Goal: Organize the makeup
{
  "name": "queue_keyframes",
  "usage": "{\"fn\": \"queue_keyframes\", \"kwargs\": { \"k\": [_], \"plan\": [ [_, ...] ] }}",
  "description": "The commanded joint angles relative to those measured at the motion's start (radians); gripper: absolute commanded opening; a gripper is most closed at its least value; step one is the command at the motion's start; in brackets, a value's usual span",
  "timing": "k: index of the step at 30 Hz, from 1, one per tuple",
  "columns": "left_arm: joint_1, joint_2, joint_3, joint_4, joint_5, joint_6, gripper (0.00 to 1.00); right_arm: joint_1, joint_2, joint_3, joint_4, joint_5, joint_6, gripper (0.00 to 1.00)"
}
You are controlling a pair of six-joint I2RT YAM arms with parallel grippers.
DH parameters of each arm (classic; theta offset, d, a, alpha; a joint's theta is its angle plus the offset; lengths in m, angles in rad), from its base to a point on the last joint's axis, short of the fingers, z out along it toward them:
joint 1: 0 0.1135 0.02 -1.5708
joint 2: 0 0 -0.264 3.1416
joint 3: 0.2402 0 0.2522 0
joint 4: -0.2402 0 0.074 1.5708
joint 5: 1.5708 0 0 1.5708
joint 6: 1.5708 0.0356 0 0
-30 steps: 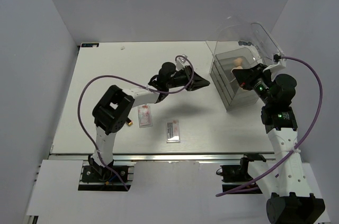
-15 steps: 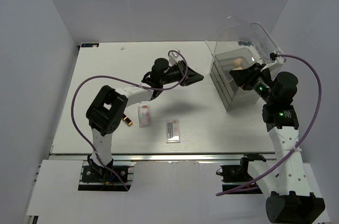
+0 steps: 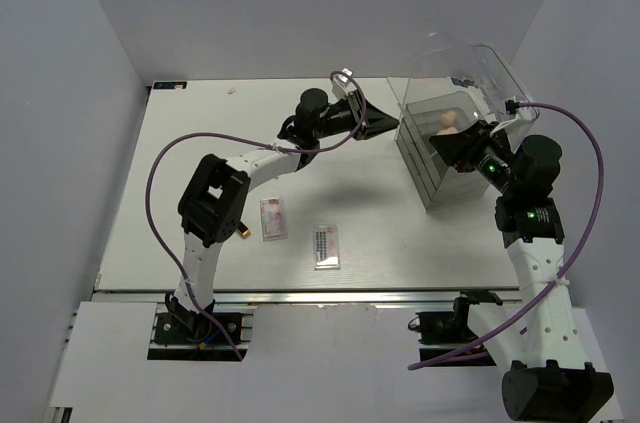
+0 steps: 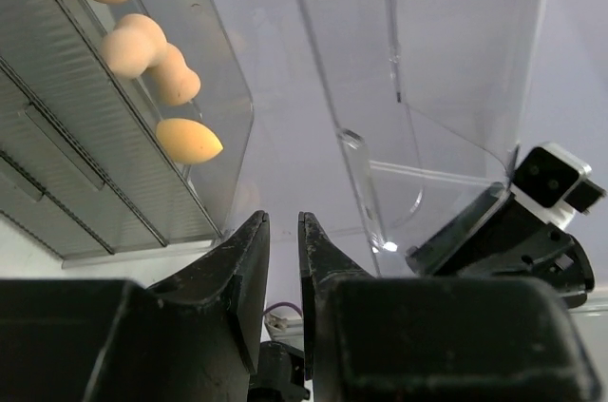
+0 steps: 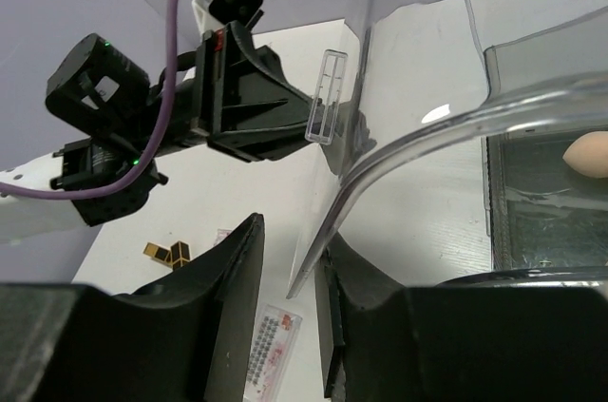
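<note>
Three peach sponges [image 4: 133, 41] lie in the top tray of the clear drawer box [image 3: 428, 178]; two show in the top view [image 3: 449, 120] and one in the right wrist view [image 5: 589, 155]. The pinkish palette [image 3: 273, 218] and the dark-rowed palette [image 3: 326, 245] lie flat on the table, with two lipstick tubes [image 3: 241, 231] to their left. My left gripper [image 3: 390, 126] is empty, its fingers nearly together, just left of the box; it also shows in the left wrist view [image 4: 282, 221]. My right gripper [image 5: 290, 231] has its jaws apart, with the raised clear lid's [image 5: 408, 145] edge between them, against one finger.
The lid [image 3: 470, 63] stands tilted up over the box at the table's back right. The box has several shallow drawers [image 4: 76, 136] under the top tray. Grey walls close in the table on three sides. The dark-rowed palette [image 5: 271, 335] and the tubes [image 5: 171, 253] show below my right gripper.
My left gripper has risen a little and moved slightly back, close to the box's left side. The right arm has hardly moved.
</note>
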Motion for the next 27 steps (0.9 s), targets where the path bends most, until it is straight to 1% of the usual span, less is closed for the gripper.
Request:
{"fn": "queue_keyframes", "kwargs": {
  "k": [1,8,11,16,17,20,26,27],
  "plan": [
    [-0.016,0.025,0.06,-0.026,0.016,-0.01,0.3,0.004,-0.012,0.056,0.065,-0.069,0.0,0.33],
    [-0.033,0.127,0.22,-0.015,0.025,-0.051,0.3,0.004,-0.017,0.05,0.073,-0.08,0.01,0.33],
    [-0.035,0.147,0.271,0.0,0.027,-0.071,0.3,0.004,-0.018,0.05,0.067,-0.075,0.005,0.36],
    [-0.035,0.125,0.248,0.059,0.033,-0.105,0.3,0.004,-0.018,0.047,0.053,-0.07,-0.007,0.41],
    [-0.035,0.118,0.237,0.077,0.031,-0.11,0.3,0.004,-0.018,0.047,0.048,-0.07,-0.01,0.47],
    [-0.035,0.095,0.205,0.095,0.027,-0.114,0.3,0.004,-0.021,0.052,0.022,-0.07,-0.03,0.52],
    [-0.035,0.084,0.192,0.111,0.02,-0.126,0.3,0.004,-0.041,0.058,-0.019,-0.083,-0.084,0.55],
    [-0.033,0.085,0.198,0.112,0.022,-0.129,0.3,0.004,-0.044,0.068,-0.048,-0.099,-0.099,0.55]
  ]
}}
